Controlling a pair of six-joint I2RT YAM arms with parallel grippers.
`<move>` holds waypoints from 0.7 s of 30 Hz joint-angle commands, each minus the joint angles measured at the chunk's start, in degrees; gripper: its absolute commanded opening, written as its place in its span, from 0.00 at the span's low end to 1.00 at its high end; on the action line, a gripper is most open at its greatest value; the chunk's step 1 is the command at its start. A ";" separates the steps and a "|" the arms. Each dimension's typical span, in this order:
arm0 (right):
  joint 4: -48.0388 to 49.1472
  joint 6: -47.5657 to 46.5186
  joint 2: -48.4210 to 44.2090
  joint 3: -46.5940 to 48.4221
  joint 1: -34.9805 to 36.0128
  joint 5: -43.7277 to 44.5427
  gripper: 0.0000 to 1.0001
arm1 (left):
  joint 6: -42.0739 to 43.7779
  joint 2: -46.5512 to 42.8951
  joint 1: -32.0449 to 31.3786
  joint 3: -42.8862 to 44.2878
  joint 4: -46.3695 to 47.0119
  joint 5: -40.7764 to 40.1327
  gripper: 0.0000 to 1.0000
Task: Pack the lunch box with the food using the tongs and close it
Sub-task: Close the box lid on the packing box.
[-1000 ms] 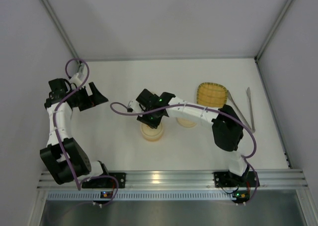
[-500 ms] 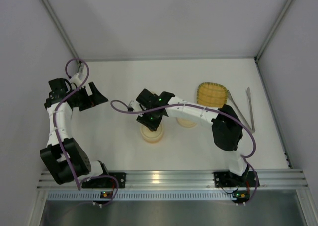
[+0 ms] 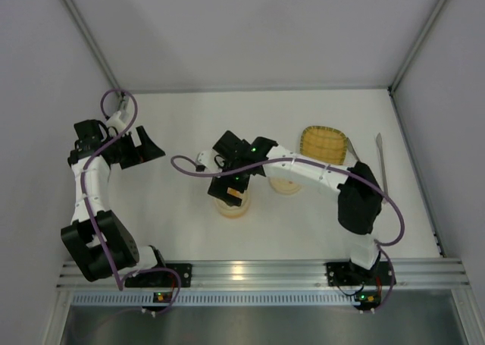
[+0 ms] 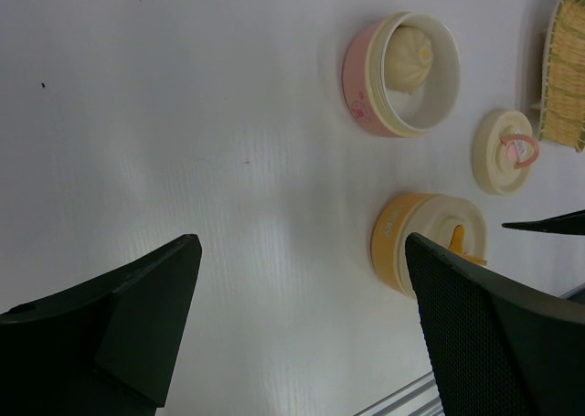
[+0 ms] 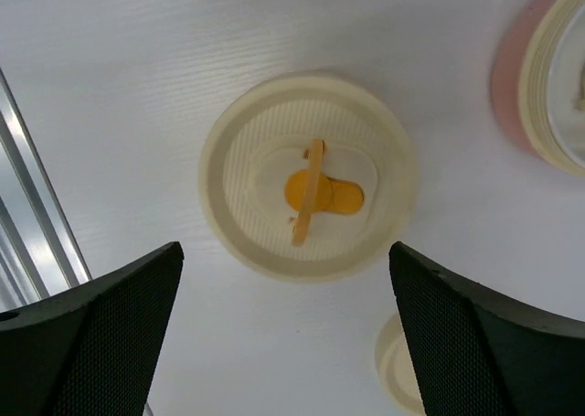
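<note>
No text, label or number is legible; the small print on the pink bowl (image 4: 360, 73) is too blurred to read.

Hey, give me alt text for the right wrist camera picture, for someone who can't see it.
A round cream lid with an orange handle sits centred below the right gripper, whose black jaws stand wide open on either side, clear of it. A pink container's edge shows at the upper right, part of a second cream lid at the bottom edge.

Black left pincer (image 4: 300, 244) and right pincer (image 5: 285, 248) on white, purple-cabled arms (image 3: 82, 197).
</note>
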 commanded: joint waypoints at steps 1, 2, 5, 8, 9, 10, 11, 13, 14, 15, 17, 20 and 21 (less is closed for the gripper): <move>2.75 -9.45 -8.36 -2.34 -1.28 -3.34 0.93 | 3.88 -2.50 0.42 -0.02 0.57 2.78 0.98; 4.59 -11.90 -10.37 -3.40 -1.46 -4.32 0.93 | 4.32 -2.85 0.42 -0.11 0.39 2.69 0.98; 6.00 -18.22 -13.36 -6.21 -2.61 -9.24 0.93 | 5.91 -3.47 0.42 -0.46 0.30 2.60 0.99; 6.27 -28.66 -16.09 -9.72 -3.22 -14.33 0.87 | 7.05 -3.03 0.42 -0.02 -0.75 2.69 0.98; 7.14 -31.15 -17.06 -11.82 -3.66 -15.83 0.86 | 7.31 -2.94 0.42 0.07 -0.93 2.87 0.99; 7.68 -32.74 -17.76 -12.37 -4.18 -17.49 0.84 | 7.49 -2.68 0.42 0.33 -1.36 3.30 0.98; 7.68 -33.28 -17.42 -12.11 -4.36 -17.08 0.84 | 7.49 -2.50 0.42 0.68 -1.46 3.39 0.98; 3.13 -29.53 -12.36 -6.07 -4.37 -15.50 0.84 | 6.97 -2.06 0.42 0.95 -1.98 3.48 0.98; 1.02 -27.33 -10.41 -3.43 -4.37 -14.45 0.84 | 6.88 -2.06 0.42 0.95 -1.90 3.40 0.98; -0.74 -24.87 -8.56 -1.15 -4.37 -13.48 0.84 | 6.44 -2.06 0.42 0.69 -1.72 3.31 0.98; -2.60 -20.82 -6.18 1.95 -4.28 -11.80 0.81 | 6.17 -2.15 0.42 0.42 -0.85 3.05 0.98; 4.67 -16.52 -8.89 -3.65 -4.10 -9.26 0.80 | 6.08 -1.98 0.42 0.24 -0.66 2.78 0.98; 5.74 -14.32 -8.98 -3.93 -3.93 -7.68 0.77 | 5.91 -1.80 0.42 0.33 -0.75 2.69 0.98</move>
